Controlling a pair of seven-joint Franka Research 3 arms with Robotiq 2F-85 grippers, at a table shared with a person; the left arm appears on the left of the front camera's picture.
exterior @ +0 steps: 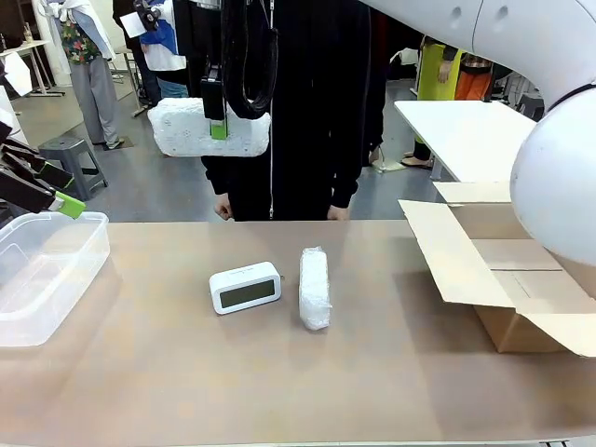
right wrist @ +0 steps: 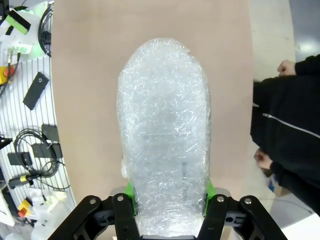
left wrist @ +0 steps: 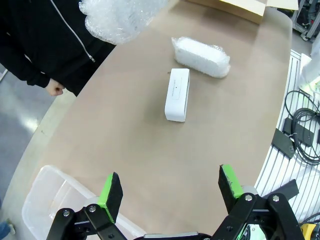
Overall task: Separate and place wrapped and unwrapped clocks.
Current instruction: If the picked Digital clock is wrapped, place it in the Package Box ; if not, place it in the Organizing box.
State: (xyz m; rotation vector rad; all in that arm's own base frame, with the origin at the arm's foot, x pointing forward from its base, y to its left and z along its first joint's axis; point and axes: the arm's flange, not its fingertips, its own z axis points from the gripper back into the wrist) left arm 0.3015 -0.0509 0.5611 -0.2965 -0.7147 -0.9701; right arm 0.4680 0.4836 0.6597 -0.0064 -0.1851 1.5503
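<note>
In the front view, the right gripper (exterior: 216,116) hangs in the upper left-centre of the frame, high above the table (exterior: 391,372). Its jaws are clamped on a wrapped clock (exterior: 186,130), an oblong bundle in white bubbly foam that lies crosswise in the air in front of a person in a black zipped jacket (exterior: 298,93). In the right wrist view this bundle runs up the middle of the frame from between the green pads (right wrist: 210,191), which press on its two sides near its lower end. A second wrapped clock (exterior: 315,289) lies on the table at the centre of the front view, pointing away from the camera. The bare white clock (exterior: 245,287) stands just beside it on the left, not touching it, with its grey-green screen facing the camera. The left gripper (left wrist: 170,186) sits at the left edge of the front view, high above the table near a clear plastic bin (exterior: 56,223). In its own wrist view its jaws stand wide apart with nothing between them. An open cardboard box (exterior: 503,326) rests on the table at the right of the front view, its flaps spread out. The person's hands (exterior: 222,209) hang down at the far table edge, apart from all three clocks.
</note>
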